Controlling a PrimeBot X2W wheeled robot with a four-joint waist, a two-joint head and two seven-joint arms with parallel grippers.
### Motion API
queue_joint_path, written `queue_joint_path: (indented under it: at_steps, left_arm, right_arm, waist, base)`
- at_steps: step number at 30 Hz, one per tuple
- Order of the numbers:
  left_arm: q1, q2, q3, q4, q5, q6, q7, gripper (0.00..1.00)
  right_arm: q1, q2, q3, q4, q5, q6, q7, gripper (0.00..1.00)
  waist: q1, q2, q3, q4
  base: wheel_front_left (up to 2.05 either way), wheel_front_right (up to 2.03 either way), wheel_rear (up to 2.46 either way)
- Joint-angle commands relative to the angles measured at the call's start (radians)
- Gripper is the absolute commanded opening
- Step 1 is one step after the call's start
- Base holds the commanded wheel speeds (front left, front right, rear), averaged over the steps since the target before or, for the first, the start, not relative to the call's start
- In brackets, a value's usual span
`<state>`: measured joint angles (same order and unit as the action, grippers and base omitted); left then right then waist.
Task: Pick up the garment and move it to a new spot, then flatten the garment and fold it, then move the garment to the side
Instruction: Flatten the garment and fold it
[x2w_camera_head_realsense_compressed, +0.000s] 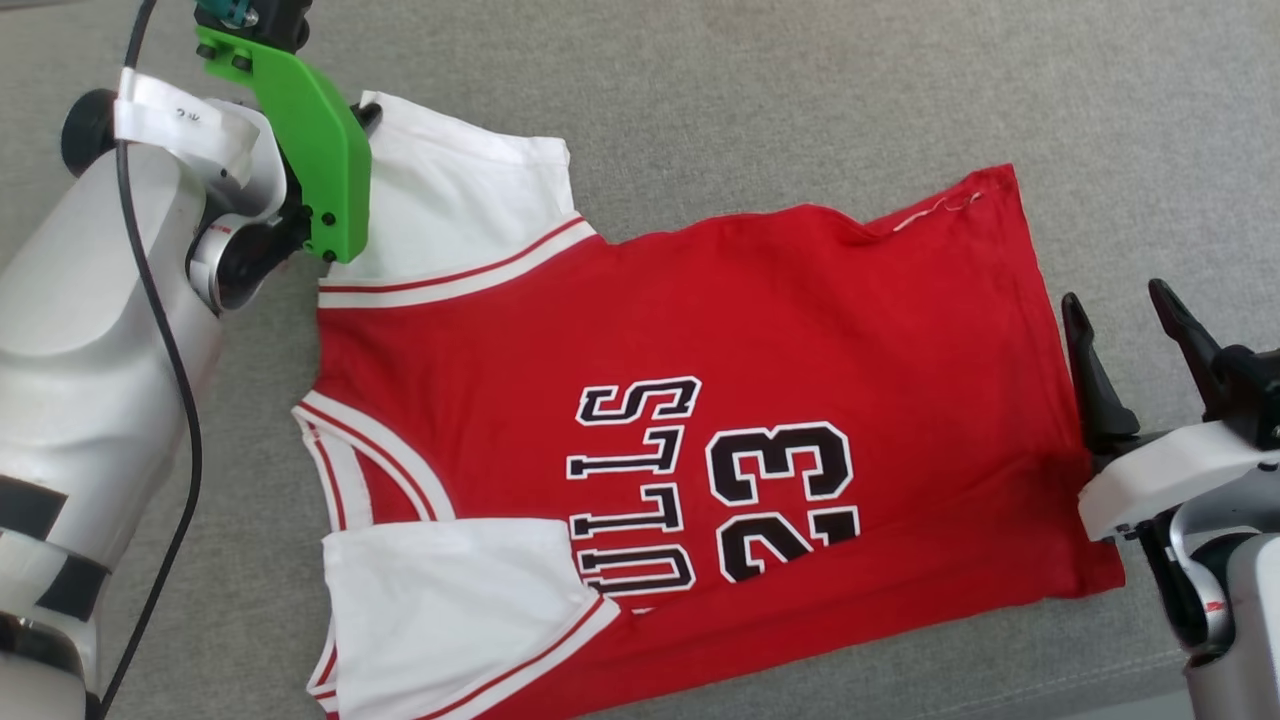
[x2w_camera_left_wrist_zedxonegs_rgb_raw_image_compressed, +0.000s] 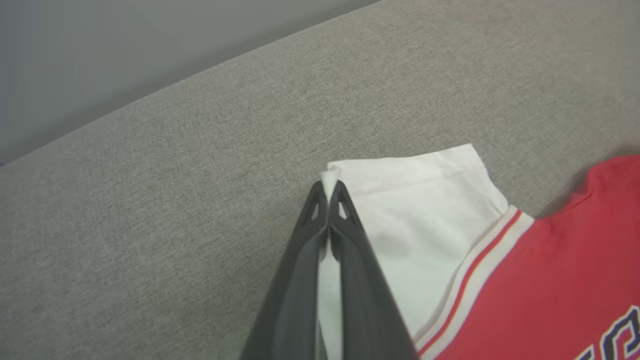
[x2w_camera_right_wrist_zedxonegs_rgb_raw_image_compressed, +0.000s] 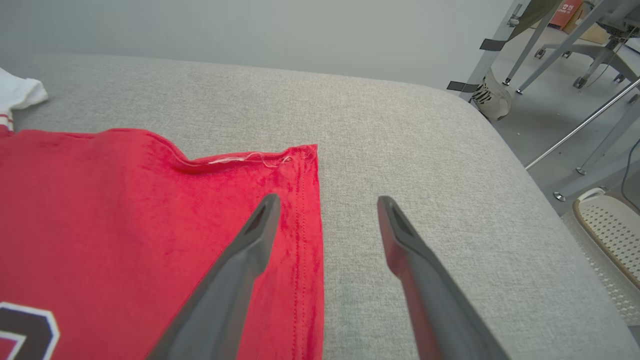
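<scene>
Left jaws: my left gripper (x2w_camera_left_wrist_zedxonegs_rgb_raw_image_compressed: 329, 192) is pressed together on the outer corner of the far white sleeve (x2w_camera_left_wrist_zedxonegs_rgb_raw_image_compressed: 425, 215); a tuft of white cloth pokes out past the tips.
Right jaws: my right gripper (x2w_camera_right_wrist_zedxonegs_rgb_raw_image_compressed: 328, 201) is spread wide and holding nothing. One finger hangs over red cloth, the other over bare upholstery, and the hem (x2w_camera_right_wrist_zedxonegs_rgb_raw_image_compressed: 305, 240) runs up between them. I cannot tell whether they touch the cloth.
Garment: the red "BULLS 23" jersey (x2w_camera_head_realsense_compressed: 800, 340) lies front up and mostly flat. Its body stretches away from the left jaws toward the right jaws.
Near sleeve: the near sleeve (x2w_camera_head_realsense_compressed: 450, 600) is turned in over the start of the lettering.
Step, my read: folding, with the far sleeve next to go in over the chest.
How I'd do it: lift only slightly, carry the corner inward along the striped trim (x2w_camera_left_wrist_zedxonegs_rgb_raw_image_compressed: 480, 255) and lay it down before letting go. I'd pin the hem with the right jaws so the body does not drag.
Risk: the pinch is thin and the corner could slip out.
Surface: grey woven upholstery (x2w_camera_right_wrist_zedxonegs_rgb_raw_image_compressed: 400, 125), soft-looking with a rounded edge beyond the right jaws. It may grab the cloth.
Room: a pale wall (x2w_camera_right_wrist_zedxonegs_rgb_raw_image_compressed: 250, 25) stands past the fingertips. Metal frame legs (x2w_camera_right_wrist_zedxonegs_rgb_raw_image_compressed: 590, 117) and a perforated cream panel (x2w_camera_right_wrist_zedxonegs_rgb_raw_image_compressed: 610, 235) are off to the right jaws' outer side.
</scene>
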<state>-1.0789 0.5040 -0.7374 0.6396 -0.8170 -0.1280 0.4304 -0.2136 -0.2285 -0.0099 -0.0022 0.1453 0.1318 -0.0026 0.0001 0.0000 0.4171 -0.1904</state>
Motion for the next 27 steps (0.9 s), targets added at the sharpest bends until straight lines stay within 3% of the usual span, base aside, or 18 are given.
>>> queue_joint_path:
  at_steps: [1, 6, 15, 22, 27]
  left_arm:
    - [0.028, 0.006, 0.012, -0.016, -0.029, -0.002, -0.008, 0.00]
    - [0.091, 0.025, 0.026, -0.137, -0.069, 0.006, -0.003, 0.00]
    - [0.202, 0.084, 0.051, -0.473, -0.085, 0.094, -0.016, 0.00]
    - [0.262, 0.135, 0.037, -0.670, -0.042, 0.162, -0.003, 0.00]
    - [0.282, 0.145, 0.032, -0.749, -0.030, 0.186, -0.002, 0.00]
  right_arm:
    - [-0.023, -0.014, 0.001, -0.001, 0.010, -0.001, 0.035, 1.00]
    - [-0.063, -0.108, 0.036, 0.012, 0.069, -0.001, 0.220, 1.00]
    - [-0.217, -0.261, 0.089, 0.087, 0.262, -0.001, 0.519, 1.00]
    - [-0.320, -0.323, 0.133, 0.191, 0.295, -0.001, 0.608, 1.00]
    - [-0.373, -0.354, 0.172, 0.262, 0.286, -0.001, 0.626, 1.00]
  waist:
    - [-0.0001, 0.0000, -0.045, 0.033]
    - [-0.0001, 0.0000, -0.064, 0.074]
    - [-0.0001, 0.0000, -0.021, 0.159]
    - [-0.0001, 0.0000, 0.023, 0.212]
    - [-0.0001, 0.0000, 0.045, 0.237]
  base:
    - [0.00, 0.00, 0.00]
    - [0.00, 0.00, 0.00]
    - [0.00, 0.00, 0.00]
    - [0.00, 0.00, 0.00]
    - [0.00, 0.00, 0.00]
